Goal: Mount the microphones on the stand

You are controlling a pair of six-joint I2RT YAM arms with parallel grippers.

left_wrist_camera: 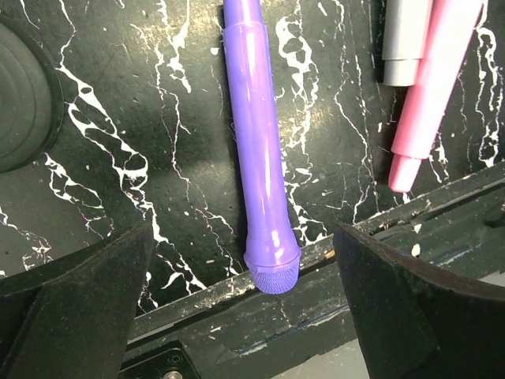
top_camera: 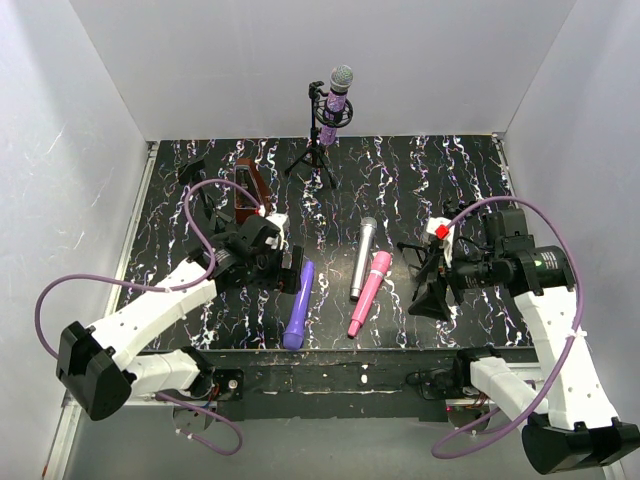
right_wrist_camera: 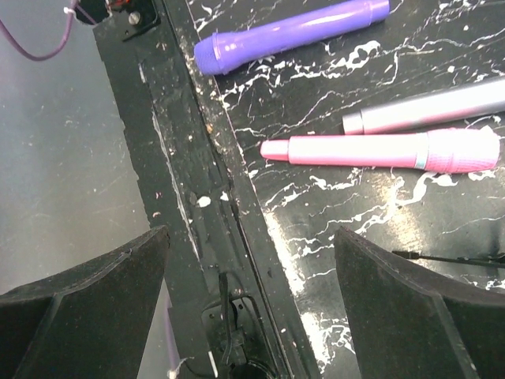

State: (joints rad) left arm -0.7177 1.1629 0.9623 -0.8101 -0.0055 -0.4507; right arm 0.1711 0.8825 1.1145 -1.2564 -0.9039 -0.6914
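**Q:** What is the layout, and what is already mounted?

**A:** The table is black and marbled. The stand is a tripod at its 12 o'clock edge. The glittery purple microphone sits upright in the clip. Three microphones lie flat toward 6 o'clock, so most of the task appears to remain.

**Q:** What is the state of the two grippers?

**A:** The left gripper has its fingers spread wide and holds nothing. The right gripper is also spread and empty. It points toward 9 o'clock.

**Q:** Which relation governs the coming move?

**A:** The violet microphone lies directly below the left gripper. Its long axis runs nearly 12 to 6, with the mesh head at the 6 o'clock end by the table edge. In the left wrist view its body lies midway between the two fingers and crosswise to their closing line. The fingers are not touching it. A straight descent would likely bracket it, and the left arm is clearly the nearer one.

**Q:** What else is nearby?

**A:** The silver microphone and the pink microphone lie at 3 o'clock of the violet one, well apart from it. These two lie close together, and contact between them cannot be confirmed. The pink one runs from 1 to 7 and is nearer the right arm. The dark red box stands at 11 o'clock of the left gripper.

**Q:** Are there any obstructions?

**A:** Nothing lies between the left fingers and the violet body.
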